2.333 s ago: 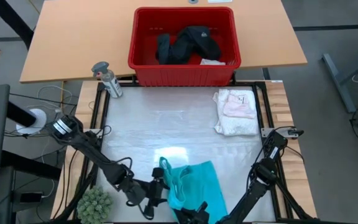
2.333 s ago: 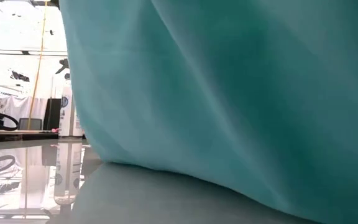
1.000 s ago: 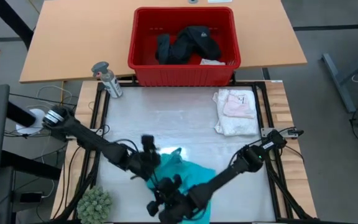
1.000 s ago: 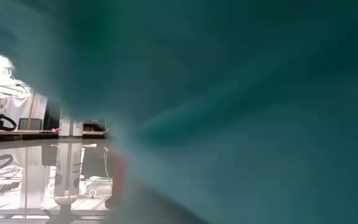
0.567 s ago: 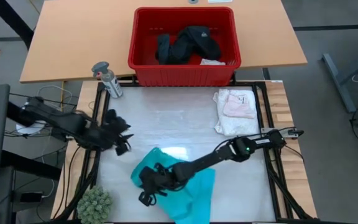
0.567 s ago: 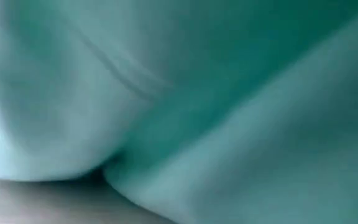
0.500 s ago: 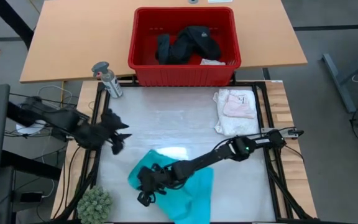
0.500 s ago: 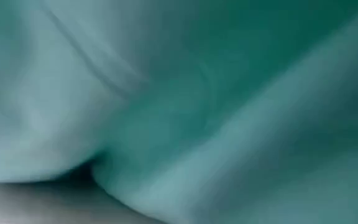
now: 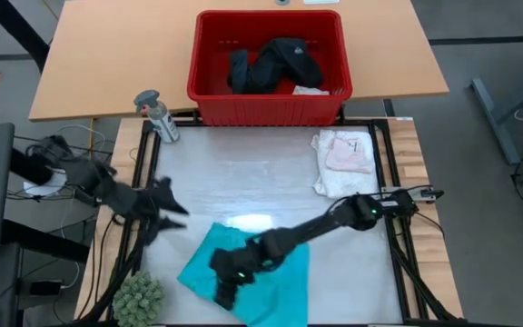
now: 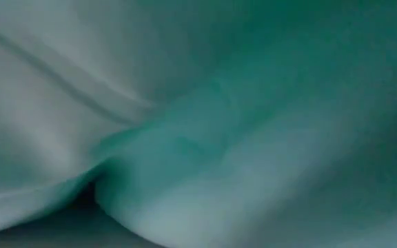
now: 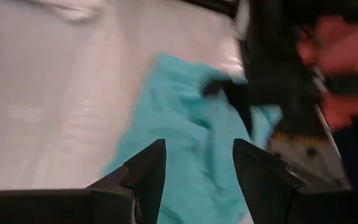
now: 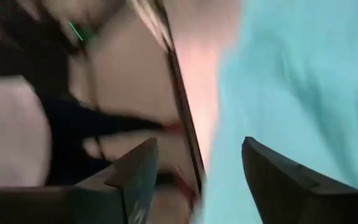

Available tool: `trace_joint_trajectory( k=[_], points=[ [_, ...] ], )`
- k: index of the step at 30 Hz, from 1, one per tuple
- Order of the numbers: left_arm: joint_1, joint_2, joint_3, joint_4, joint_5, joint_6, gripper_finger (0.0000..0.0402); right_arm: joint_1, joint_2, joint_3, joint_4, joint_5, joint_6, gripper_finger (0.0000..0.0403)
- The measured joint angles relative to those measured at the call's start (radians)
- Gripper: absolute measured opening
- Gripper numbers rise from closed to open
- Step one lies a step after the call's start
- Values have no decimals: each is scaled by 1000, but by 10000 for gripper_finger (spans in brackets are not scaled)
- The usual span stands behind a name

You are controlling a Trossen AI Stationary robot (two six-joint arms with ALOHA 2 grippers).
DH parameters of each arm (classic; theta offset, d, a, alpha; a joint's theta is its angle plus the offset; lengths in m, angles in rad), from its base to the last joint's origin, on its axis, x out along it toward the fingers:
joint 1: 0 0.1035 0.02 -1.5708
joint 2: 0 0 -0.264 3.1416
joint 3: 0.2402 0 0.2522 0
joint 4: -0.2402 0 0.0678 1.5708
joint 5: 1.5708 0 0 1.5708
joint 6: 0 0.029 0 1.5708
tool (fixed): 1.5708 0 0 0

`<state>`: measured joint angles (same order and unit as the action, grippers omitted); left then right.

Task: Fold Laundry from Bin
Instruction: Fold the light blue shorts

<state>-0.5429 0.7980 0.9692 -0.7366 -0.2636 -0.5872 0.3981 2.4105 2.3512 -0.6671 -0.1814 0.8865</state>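
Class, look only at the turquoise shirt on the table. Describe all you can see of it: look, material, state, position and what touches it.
The turquoise shirt is soft, thin-looking cloth, plain in colour, lying as a flattish, roughly folded, angled patch with gentle creases at the near edge of the white table top. The right gripper stands over its left part, fingers apart; whether they touch the cloth cannot be told. The left gripper hangs open beside it, apart. In the low view the cloth fills the frame.

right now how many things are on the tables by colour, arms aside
turquoise: 1, the turquoise shirt
red: 1, the bin
black: 1, the black clothing heap in the bin
white-pink: 1, the folded pile
grey: 1, the spray bottle
green: 1, the spiky ball
total: 6
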Motion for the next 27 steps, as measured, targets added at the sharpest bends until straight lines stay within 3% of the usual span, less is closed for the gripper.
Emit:
trace_joint_trajectory(
  k=[3,8,10,17,21,24,27],
  points=[
    [-96,92,-41,134,-2,28,176,59,-47,0,-261,68,43,227],
    [-199,246,-141,445,-34,65,167,182,-88,0,-504,363,203,185],
    [-205,307,-176,489,-55,63,153,213,-93,0,-602,429,317,159],
    [-159,488,-213,605,-80,102,67,242,-33,-1,-748,510,499,22],
    [-112,580,-214,604,5,93,11,227,-2,1,-745,468,525,21],
    [-100,634,-214,606,40,89,6,221,36,0,-746,462,571,19],
    [-78,677,-214,573,-2,85,2,221,58,-2,-758,464,622,14]
  ],
)
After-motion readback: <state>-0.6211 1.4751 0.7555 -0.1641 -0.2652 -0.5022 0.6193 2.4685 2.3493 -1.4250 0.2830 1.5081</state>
